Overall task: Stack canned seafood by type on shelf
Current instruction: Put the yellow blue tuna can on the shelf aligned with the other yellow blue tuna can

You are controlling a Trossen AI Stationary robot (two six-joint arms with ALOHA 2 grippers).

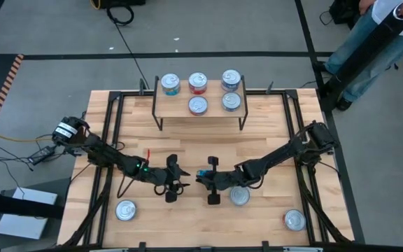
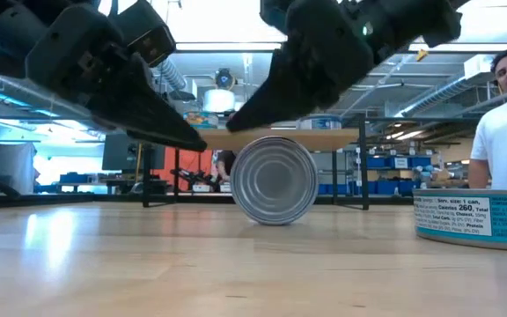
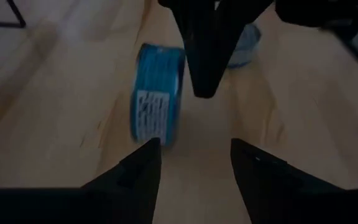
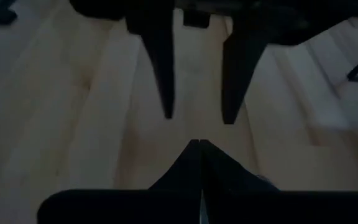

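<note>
Three tins of canned seafood lie flat on the near half of the wooden table (image 1: 271, 140), silver lids up. One is near the left corner (image 1: 125, 210), one is near the right corner (image 1: 294, 220), and a third (image 1: 239, 196) is partly under the right arm. From table height, a blue-labelled tin (image 2: 475, 216) stands upright close to the camera on the right; which of the three it is cannot be told.

Just beyond, at mid-table, the two arms meet nose to nose. The left gripper (image 3: 194, 143) reaches in from the left with its fingers moderately apart and nothing between them. The right gripper (image 4: 201, 142) faces it from the right, its fingers pressed together into a single point and holding nothing.

Beside the two tips a blue-labelled tin (image 2: 274, 180) stands on its rim like a wheel. Its axis is level with the table and runs roughly near to far, with one shiny flat end turned to the near edge. Its curved side rests on the wood. It lies just on the far side of the right gripper's closed tip, and neither gripper holds it.

At the far edge stands the shelf (image 1: 170, 105), carrying five upright tins. A teal one (image 1: 170, 84), a red one (image 1: 198, 82) and a blue one (image 1: 231, 79) form the back row. A second red (image 1: 198, 105) and a second blue (image 1: 231, 101) sit in front of their own colours.

A person (image 1: 380, 31) stands beyond the far right corner.
</note>
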